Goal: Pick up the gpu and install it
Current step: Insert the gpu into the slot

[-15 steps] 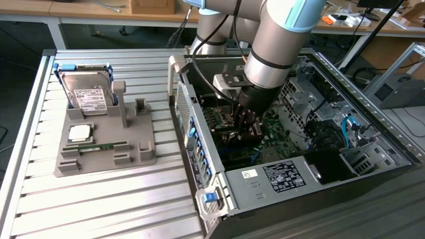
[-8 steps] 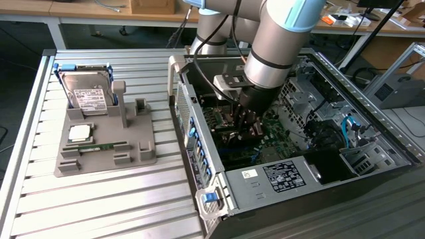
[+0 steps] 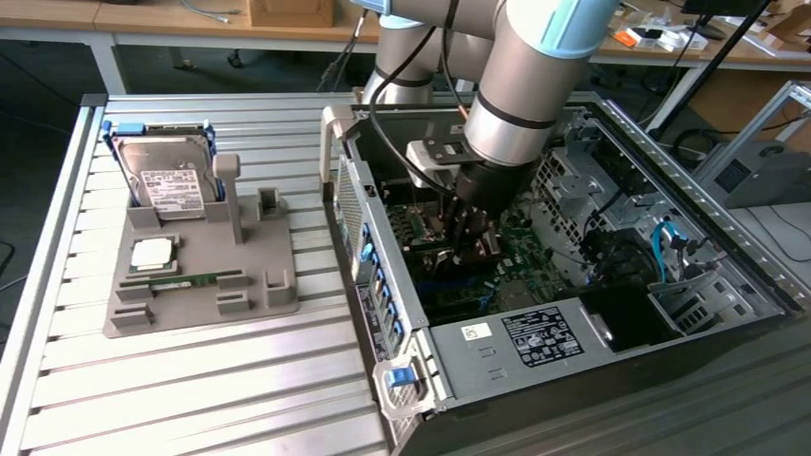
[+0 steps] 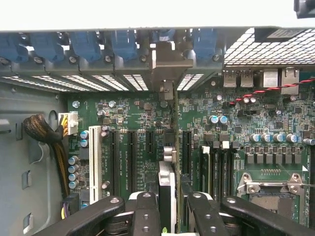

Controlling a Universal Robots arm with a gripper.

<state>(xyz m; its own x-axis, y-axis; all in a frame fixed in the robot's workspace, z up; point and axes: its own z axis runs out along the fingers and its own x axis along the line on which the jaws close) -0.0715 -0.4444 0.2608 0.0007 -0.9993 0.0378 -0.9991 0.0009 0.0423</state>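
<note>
We see the arm reaching down into the open computer case (image 3: 709,237), which lies on its side on the slatted desk (image 3: 190,380). The end effector (image 3: 472,249) hangs low over the green motherboard (image 3: 538,261). In the wrist view its black fingers (image 4: 147,211) stand on either side of the gpu (image 4: 167,189), a thin card seen edge-on, and they are clamped on it. The card stands upright over the motherboard's expansion slots (image 4: 132,152), in line with the rear slot openings and their blue retention clips (image 4: 123,44); its metal bracket (image 4: 170,61) rises against that rear wall. We cannot tell whether the card's edge is seated in a slot.

Beside the case, toward the exterior view's left, a grey parts holder (image 3: 203,275) rests on the desk. It carries a hard drive (image 3: 165,176) with a white label and blue frame standing upright, a processor chip (image 3: 154,253) lying flat, and a narrow green RAM stick (image 3: 188,281) just beside the chip.
</note>
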